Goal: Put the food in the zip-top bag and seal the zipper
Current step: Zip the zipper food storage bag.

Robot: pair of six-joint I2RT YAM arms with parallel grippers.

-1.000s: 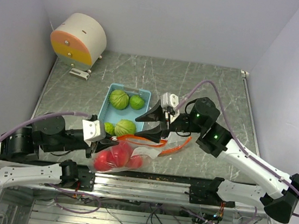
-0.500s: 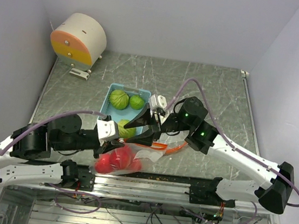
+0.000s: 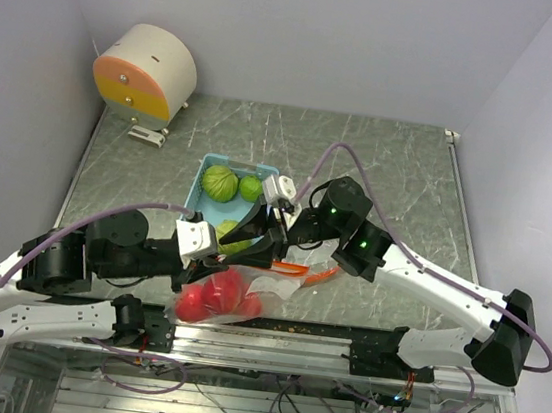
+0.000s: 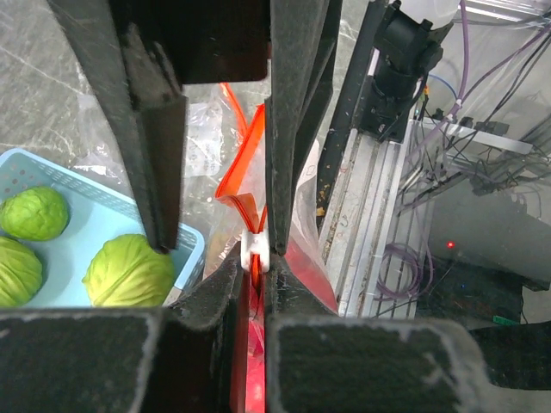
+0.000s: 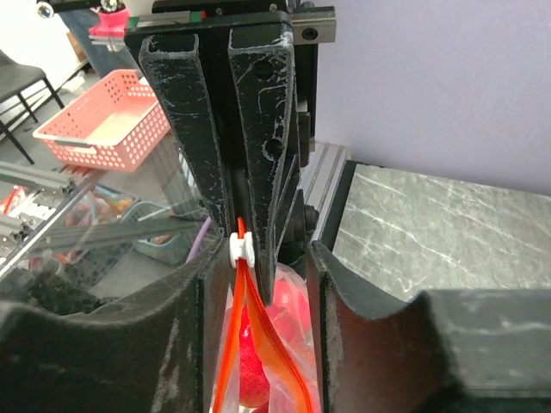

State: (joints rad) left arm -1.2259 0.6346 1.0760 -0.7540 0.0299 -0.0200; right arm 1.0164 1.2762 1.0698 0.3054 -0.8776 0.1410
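Observation:
A clear zip-top bag (image 3: 225, 296) with an orange zipper (image 3: 303, 270) lies at the table's near edge and holds several red apple balls (image 3: 215, 295). My left gripper (image 3: 218, 252) is shut on the zipper strip just below the white slider (image 4: 256, 248). My right gripper (image 3: 252, 239) is open and straddles the zipper, one finger (image 5: 176, 344) close beside the slider (image 5: 240, 248). Red balls show below it through the bag (image 5: 254, 361). Green cabbages (image 3: 220, 182) sit in the light blue tray (image 3: 200, 172); another cabbage (image 4: 129, 271) is partly hidden by the arms.
A white and orange cylinder (image 3: 146, 72) stands at the back left. A metal rail (image 3: 271, 332) runs along the near edge under the bag. A pink basket (image 5: 103, 120) sits beyond the table in the right wrist view.
My right gripper has moved left along the zipper to meet the left gripper over the bag's mouth. My left gripper shifted right early on, then held still.

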